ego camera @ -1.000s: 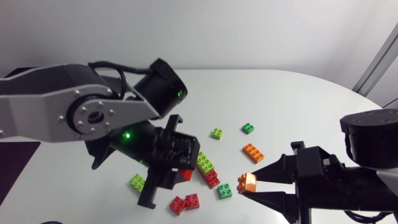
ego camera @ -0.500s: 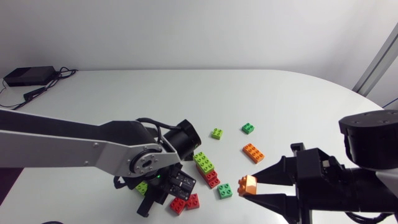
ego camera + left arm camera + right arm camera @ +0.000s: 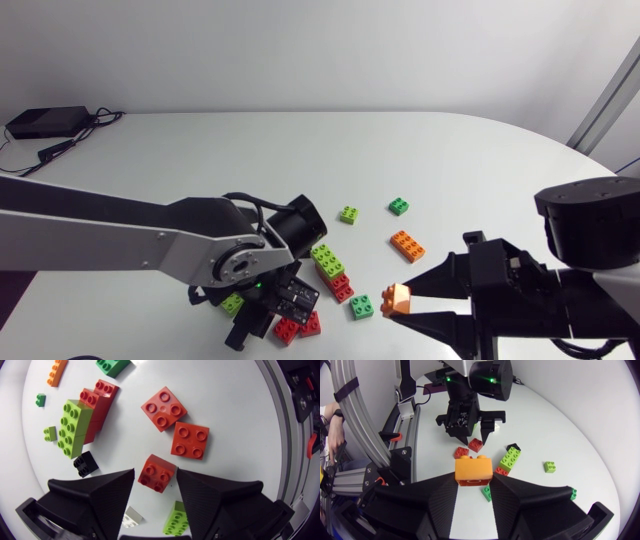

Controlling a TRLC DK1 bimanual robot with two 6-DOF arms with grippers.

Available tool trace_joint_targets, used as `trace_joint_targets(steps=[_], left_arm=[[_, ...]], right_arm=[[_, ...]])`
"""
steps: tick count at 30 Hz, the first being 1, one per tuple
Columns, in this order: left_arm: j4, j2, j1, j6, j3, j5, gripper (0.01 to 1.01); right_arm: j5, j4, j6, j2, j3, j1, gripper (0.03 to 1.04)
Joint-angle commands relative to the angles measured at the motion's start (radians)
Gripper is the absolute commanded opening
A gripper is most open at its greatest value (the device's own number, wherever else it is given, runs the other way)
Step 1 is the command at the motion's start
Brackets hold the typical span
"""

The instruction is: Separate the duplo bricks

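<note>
My left gripper (image 3: 156, 474) is down at the table, open, with a red two-by-two brick (image 3: 157, 473) lying on the table between its fingertips. Two more red bricks (image 3: 164, 408) (image 3: 190, 440) lie just ahead of it. In the head view the left gripper (image 3: 272, 318) sits beside the red bricks (image 3: 308, 322). A stack of light green on red bricks (image 3: 333, 270) stands to its right. My right gripper (image 3: 400, 300) hangs above the table, shut on an orange brick (image 3: 473, 472).
Loose on the table: a green brick (image 3: 361, 306), a flat orange brick (image 3: 407, 245), a small light green brick (image 3: 348, 214), a dark green brick (image 3: 398, 206), another light green brick (image 3: 232, 302). A black brick (image 3: 83, 462) and a white brick (image 3: 132, 516) lie by the left fingers.
My left arm has come down from high above the table to the red bricks, and its fingers have parted around the red brick. The right arm, with the orange brick, barely shifted.
</note>
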Motion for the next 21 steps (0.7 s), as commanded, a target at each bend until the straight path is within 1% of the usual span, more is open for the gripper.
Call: trace_joint_targets(steps=[1,3,9,12,16,20,21], left_arm=[[0.003,-0.065,0.027,0.017,0.023,0.033,0.839],[0.003,-0.092,0.044,0.016,0.023,0.053,0.862],[0.003,-0.106,0.137,0.034,0.01,0.067,0.864],[0.039,-0.097,0.148,0.037,-0.023,0.071,0.864],[0.092,-0.065,0.148,0.031,-0.046,0.071,0.862],[0.127,-0.026,0.131,0.019,-0.053,0.083,0.864],[0.137,-0.02,0.128,0.016,-0.056,0.088,0.862]], right_arm=[[-0.006,0.009,-0.011,0.018,0.004,0.003,0.29],[-0.006,0.013,-0.011,0.027,0.009,0.004,0.29],[-0.006,0.031,-0.006,0.05,0.012,0.001,0.29],[-0.004,0.048,-0.008,0.06,0.004,-0.022,0.29],[-0.02,0.075,-0.048,0.106,-0.011,-0.108,0.29],[-0.101,0.108,-0.122,0.184,-0.019,-0.275,0.3],[-0.115,0.112,-0.132,0.195,-0.019,-0.303,0.3]])
